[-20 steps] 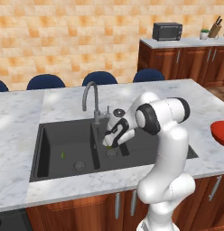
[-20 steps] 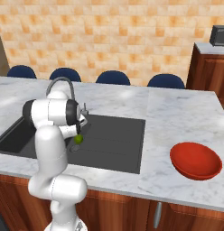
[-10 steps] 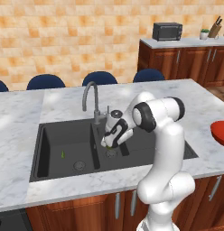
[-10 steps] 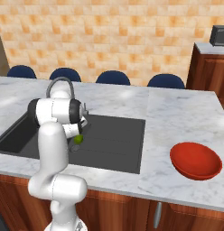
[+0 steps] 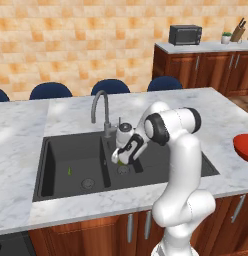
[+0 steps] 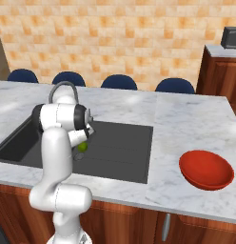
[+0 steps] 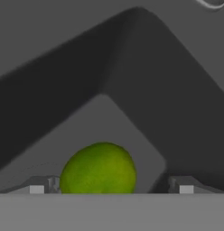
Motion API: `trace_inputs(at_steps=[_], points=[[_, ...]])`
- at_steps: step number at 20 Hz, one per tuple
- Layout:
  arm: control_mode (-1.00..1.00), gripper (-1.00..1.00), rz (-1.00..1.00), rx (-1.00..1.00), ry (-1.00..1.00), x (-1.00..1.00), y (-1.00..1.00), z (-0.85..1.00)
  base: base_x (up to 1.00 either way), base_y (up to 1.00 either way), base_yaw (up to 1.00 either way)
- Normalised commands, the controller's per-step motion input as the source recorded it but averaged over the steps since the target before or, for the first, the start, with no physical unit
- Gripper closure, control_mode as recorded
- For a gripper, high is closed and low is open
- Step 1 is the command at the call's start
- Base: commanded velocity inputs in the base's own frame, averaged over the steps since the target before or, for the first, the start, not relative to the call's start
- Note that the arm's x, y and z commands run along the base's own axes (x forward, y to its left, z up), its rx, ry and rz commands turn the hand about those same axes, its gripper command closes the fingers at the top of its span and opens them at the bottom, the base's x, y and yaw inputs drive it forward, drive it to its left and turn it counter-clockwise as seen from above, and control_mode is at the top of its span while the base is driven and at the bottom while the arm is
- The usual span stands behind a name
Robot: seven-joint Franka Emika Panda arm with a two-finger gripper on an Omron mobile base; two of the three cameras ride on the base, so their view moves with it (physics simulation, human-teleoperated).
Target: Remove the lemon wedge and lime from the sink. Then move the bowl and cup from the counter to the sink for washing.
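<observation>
lime (image 7: pixel 98 169), round, yellow-green, sits between the wide-spread gripper (image 7: pixel 111 186) tips in the sink (image 5: pixel 71 150).

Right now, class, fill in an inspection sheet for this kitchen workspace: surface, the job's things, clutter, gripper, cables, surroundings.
Surface: marble counter around a dark double sink.
Job's things: lime in the right basin near the drain; lemon wedge on the left basin floor; red bowl on the counter, right of the sink.
Clutter: nothing seen.
Gripper: gripper open, low in the right basin, the lime between its fingers, not yet gripped.
Cables: nothing seen.
Surroundings: faucet, blue chairs, microwave on the far counter, brick wall.
</observation>
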Motion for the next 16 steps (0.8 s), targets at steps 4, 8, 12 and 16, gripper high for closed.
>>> trace_inputs(at_steps=[4,8,12,16], points=[[-1.0,-1.0,-0.1,0.0,0.09,0.0,0.07,-0.21,0.0,0.0,0.0],[-1.0,-1.0,-0.07,0.0,0.03,0.02,0.08,-0.22,0.0,0.0,0.0],[-1.0,-1.0,-0.02,0.0,0.0,0.11,0.09,-0.18,0.0,0.0,0.0],[-1.0,-1.0,0.0,0.0,0.0,0.11,0.13,-0.22,0.0,0.0,0.0]])
